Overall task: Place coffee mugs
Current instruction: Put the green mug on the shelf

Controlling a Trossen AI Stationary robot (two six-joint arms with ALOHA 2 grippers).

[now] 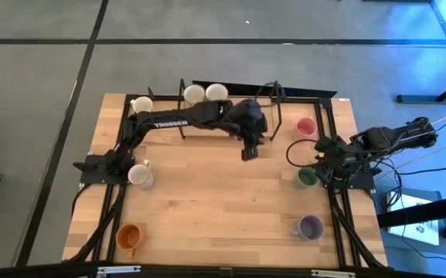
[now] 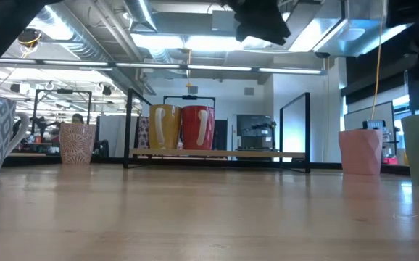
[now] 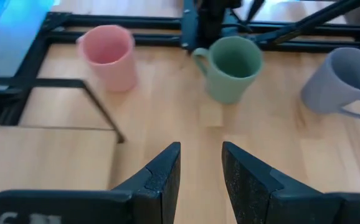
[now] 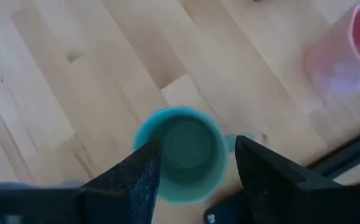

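Several mugs stand upright on the wooden table. A pink mug (image 1: 305, 127), a green mug (image 1: 306, 177) and a purple-grey mug (image 1: 309, 226) line the right side. An orange mug (image 1: 129, 235) and a patterned white mug (image 1: 140, 175) are on the left. A cream mug (image 1: 140, 104) stands at the far left, and two mugs (image 1: 205, 93) stand on the far rack. My left gripper (image 3: 200, 174) hangs open and empty high over the table's middle (image 1: 250, 150). My right gripper (image 4: 195, 168) is open above the green mug (image 4: 183, 152), a finger on each side.
A black metal rack (image 1: 273, 104) runs along the far edge, and its shelf (image 2: 217, 153) carries a yellow mug and a red mug. Black frame rails (image 1: 332, 116) border the table. Bare wood (image 1: 223, 205) lies across the middle and near side.
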